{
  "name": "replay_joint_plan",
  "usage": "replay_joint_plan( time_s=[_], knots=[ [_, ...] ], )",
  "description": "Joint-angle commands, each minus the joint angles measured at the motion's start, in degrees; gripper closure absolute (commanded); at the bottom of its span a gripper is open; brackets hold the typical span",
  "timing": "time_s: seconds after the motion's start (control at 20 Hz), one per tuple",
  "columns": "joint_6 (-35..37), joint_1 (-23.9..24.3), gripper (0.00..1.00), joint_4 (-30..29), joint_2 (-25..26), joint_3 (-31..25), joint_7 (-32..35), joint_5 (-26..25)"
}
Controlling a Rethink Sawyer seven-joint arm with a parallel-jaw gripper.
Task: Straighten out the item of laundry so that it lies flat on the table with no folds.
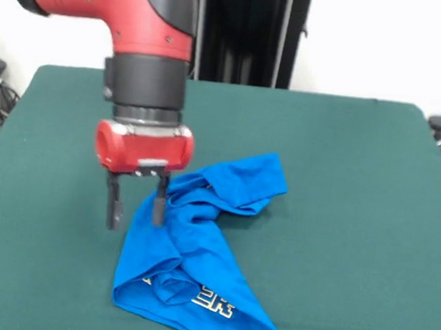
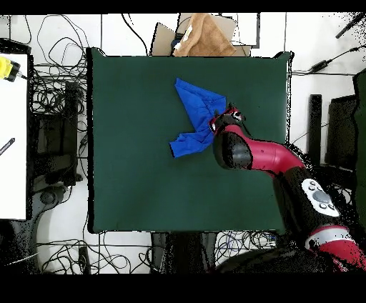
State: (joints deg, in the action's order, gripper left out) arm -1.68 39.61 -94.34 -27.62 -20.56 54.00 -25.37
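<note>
While the blue T-shirt [image 1: 196, 249] lies crumpled and folded over itself on the green table [image 1: 344, 186], white lettering showing near one end, the tool [image 1: 136, 203] hangs at its edge, fingers spread apart and empty, one finger above the cloth.

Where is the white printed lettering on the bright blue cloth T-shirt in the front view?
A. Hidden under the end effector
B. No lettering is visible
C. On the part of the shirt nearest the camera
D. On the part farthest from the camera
C: in the front view the white lettering shows on the low, near end of the crumpled bright blue cloth T-shirt, away from the open end effector at the shirt's edge.
</note>
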Motion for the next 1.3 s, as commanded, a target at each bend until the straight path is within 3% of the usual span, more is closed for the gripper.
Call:
replay_joint_plan(
  time_s=[0.05,0.3,0.9,1.3],
  knots=[
    [-4.0,-2.9,0.00,-1.3,10.1,1.7,17.4,4.7],
    [-5.1,-1.9,0.00,-3.1,12.4,0.6,16.6,5.5],
    [-4.9,0.4,0.00,-4.8,12.5,0.8,14.0,4.8],
    [-5.9,-1.3,0.00,-9.2,10.3,2.8,16.5,6.9]
  ],
)
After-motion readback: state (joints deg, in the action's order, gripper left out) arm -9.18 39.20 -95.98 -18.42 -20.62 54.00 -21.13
